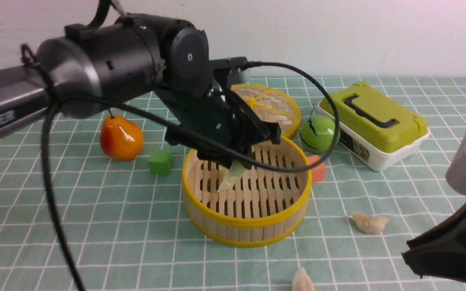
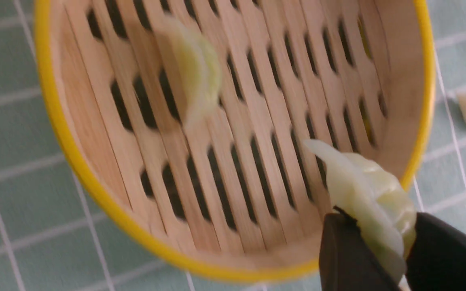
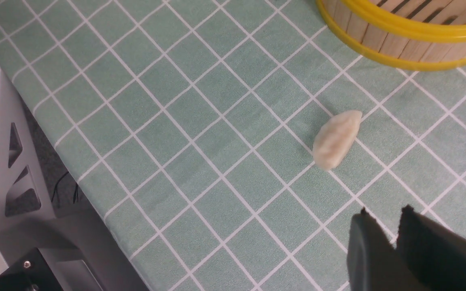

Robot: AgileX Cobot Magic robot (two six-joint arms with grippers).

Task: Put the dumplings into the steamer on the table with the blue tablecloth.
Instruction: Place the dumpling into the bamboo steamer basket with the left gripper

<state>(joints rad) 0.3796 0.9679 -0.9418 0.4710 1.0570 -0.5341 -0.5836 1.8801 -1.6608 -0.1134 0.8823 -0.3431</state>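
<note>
The steamer (image 1: 246, 220) stands mid-table on the blue tablecloth (image 1: 95, 210). My left gripper (image 1: 233, 165) hangs over its slatted floor, shut on a pale green dumpling (image 2: 362, 182) that sticks out beyond the fingertips (image 2: 338, 242). A second pale green dumpling (image 2: 194, 68) lies blurred on the steamer floor (image 2: 257, 121). Two cream dumplings (image 1: 370, 223) (image 1: 302, 281) lie on the cloth near the steamer's right front. My right gripper (image 3: 384, 212) hovers over the cloth a little short of a cream dumpling (image 3: 336, 139), fingers slightly apart with nothing between them.
Behind the steamer lie its woven lid (image 1: 271, 106), a green apple (image 1: 318, 133), an orange cube (image 1: 318, 169) and a green-lidded box (image 1: 374, 123). A reddish pear (image 1: 121, 138) and a green cube (image 1: 160, 162) sit to the left. The table edge (image 3: 95, 194) is close to my right gripper.
</note>
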